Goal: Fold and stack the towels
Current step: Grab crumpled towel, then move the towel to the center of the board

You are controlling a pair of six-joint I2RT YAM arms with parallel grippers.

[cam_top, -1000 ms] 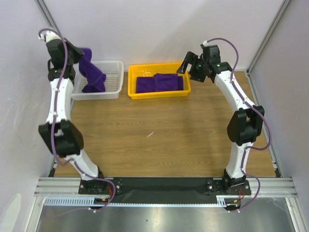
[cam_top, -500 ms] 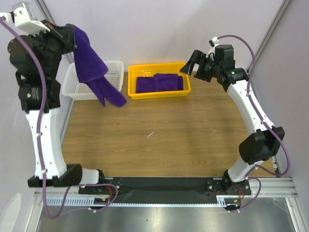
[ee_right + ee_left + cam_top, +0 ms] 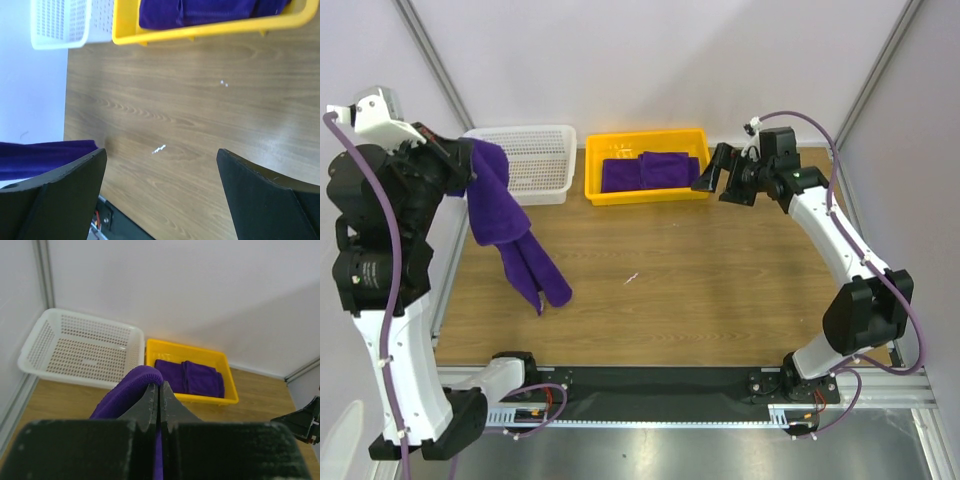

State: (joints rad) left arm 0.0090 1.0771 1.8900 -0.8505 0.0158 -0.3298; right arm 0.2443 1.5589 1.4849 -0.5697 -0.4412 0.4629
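A deep purple towel (image 3: 505, 225) hangs from my left gripper (image 3: 468, 170), which is shut on its top edge high above the table's left side; its lower end dangles near the wood. In the left wrist view the jaws (image 3: 159, 390) are pressed together with the towel (image 3: 127, 390) bulging over them. Two folded towels (image 3: 650, 170) lie side by side in the yellow tray (image 3: 645, 197). My right gripper (image 3: 713, 170) hovers open beside the tray's right end, and nothing is between its fingers (image 3: 161, 152).
A white perforated basket (image 3: 535, 165) stands left of the yellow tray at the back edge, with nothing showing in it (image 3: 80, 347). White walls and metal posts close in the back and sides. A small white speck (image 3: 632, 278) lies mid-table.
My left arm has lifted the towel out of the white basket and swung it forward and left, so it hangs over the table. My right gripper shifted slightly beside the tray, still open.
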